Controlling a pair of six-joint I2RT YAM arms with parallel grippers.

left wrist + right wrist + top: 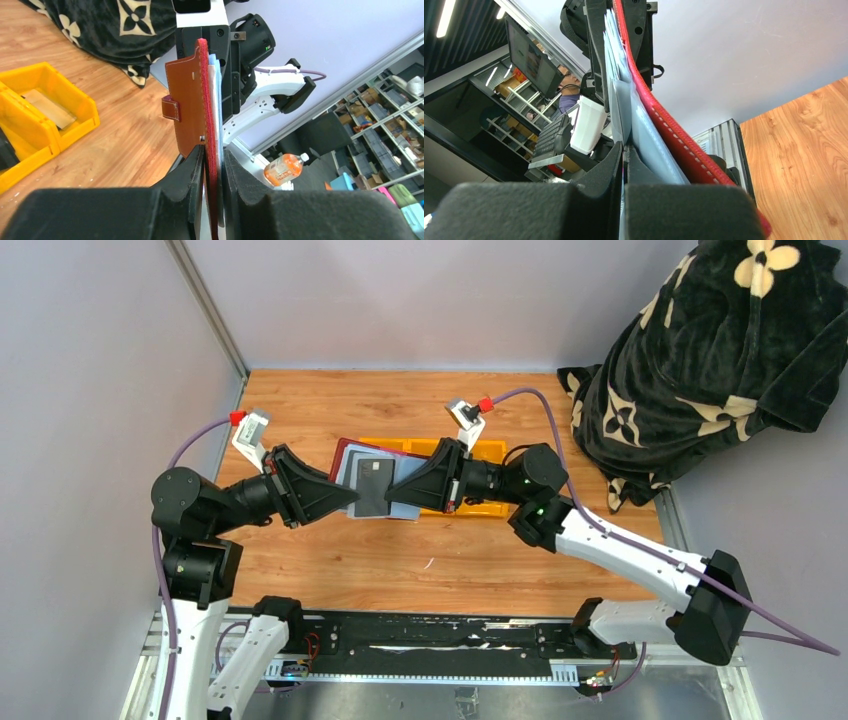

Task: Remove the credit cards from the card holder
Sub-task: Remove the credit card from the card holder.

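While my left pincer (350, 497) clamps the card holder (343, 450) by its 9 o'clock edge above the table (450, 560), the dark credit card (372, 485) faces up mid-holder, long axis twelve-to-six. My right pincer (393, 491), just beside it, is closed tight on a pale sleeve (402, 508) at 3 o'clock.

The left arm (185, 502) and the right arm (620, 545) are built from black cylindrical joints and white link shells. The left gripper (348, 498) and the right gripper (393, 491) are each made of 2 black, wedge-shaped fingers (250, 192) with a rough, grainy surface. A purple cable (525, 392) is run along each arm to a white wrist camera block (466, 420), joined by a red connector (486, 403). A small green light (541, 510) is shown on the right arm
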